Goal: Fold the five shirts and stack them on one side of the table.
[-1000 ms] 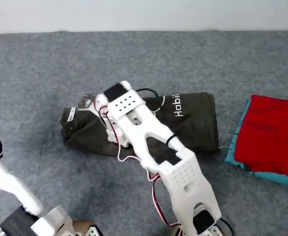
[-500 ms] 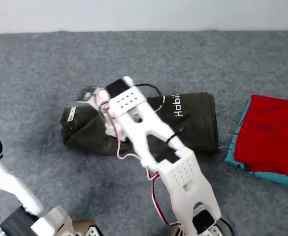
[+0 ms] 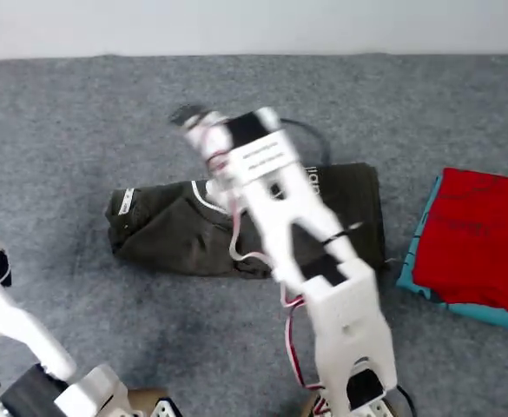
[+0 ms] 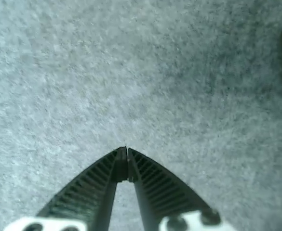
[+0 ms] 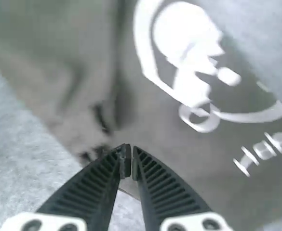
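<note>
Dark green shirt [image 3: 162, 234] folded on the grey tabletop [image 3: 62, 130], right hand [image 5: 127, 153] over it.
Right hand's fingers are together, gripping nothing, tips above the shirt's edge beside its white print [image 5: 189, 86]. Red shirt [image 3: 479, 230] rests on a teal shirt [image 3: 412, 281], well apart from that hand, beyond the dark shirt's other end. Left hand [image 4: 127, 153] is likewise closed and empty, bare tabletop beneath it.

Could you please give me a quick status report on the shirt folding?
Left tool shut over carpet. Right tool shut above dark shirt. Red shirt stacked on teal shirt. No obstruction seen.
</note>
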### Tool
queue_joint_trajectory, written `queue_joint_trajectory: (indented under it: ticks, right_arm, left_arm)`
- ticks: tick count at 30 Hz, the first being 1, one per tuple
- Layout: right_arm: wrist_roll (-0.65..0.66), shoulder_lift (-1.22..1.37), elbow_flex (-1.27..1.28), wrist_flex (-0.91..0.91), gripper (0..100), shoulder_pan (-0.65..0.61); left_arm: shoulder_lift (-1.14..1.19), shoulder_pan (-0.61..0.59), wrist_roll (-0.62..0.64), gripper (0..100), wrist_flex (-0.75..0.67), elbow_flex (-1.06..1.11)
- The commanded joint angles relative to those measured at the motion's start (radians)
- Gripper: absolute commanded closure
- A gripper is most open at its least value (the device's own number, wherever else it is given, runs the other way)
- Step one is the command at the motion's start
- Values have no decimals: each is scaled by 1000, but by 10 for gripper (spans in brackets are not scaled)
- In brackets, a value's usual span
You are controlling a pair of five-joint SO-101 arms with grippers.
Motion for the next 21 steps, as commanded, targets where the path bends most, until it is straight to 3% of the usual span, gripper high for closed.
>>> queue_joint_trajectory:
  ticks: [1,4,8,14,21]
  right_arm:
    - [-58,-108,23,42,937,142]
    - [-109,-119,64,41,823,243]
    - [-186,-101,71,30,763,351]
    - [-196,16,68,-18,754,455]
    - [-196,96,66,-88,754,487]
  left_arm:
    - [-49,0,0,994,40,-28]
    - [-49,2,0,994,72,-47]
    - [-49,2,-3,994,118,-99]
    - [-48,23,-5,994,158,-142]
    - [-48,83,-2,994,187,-143]
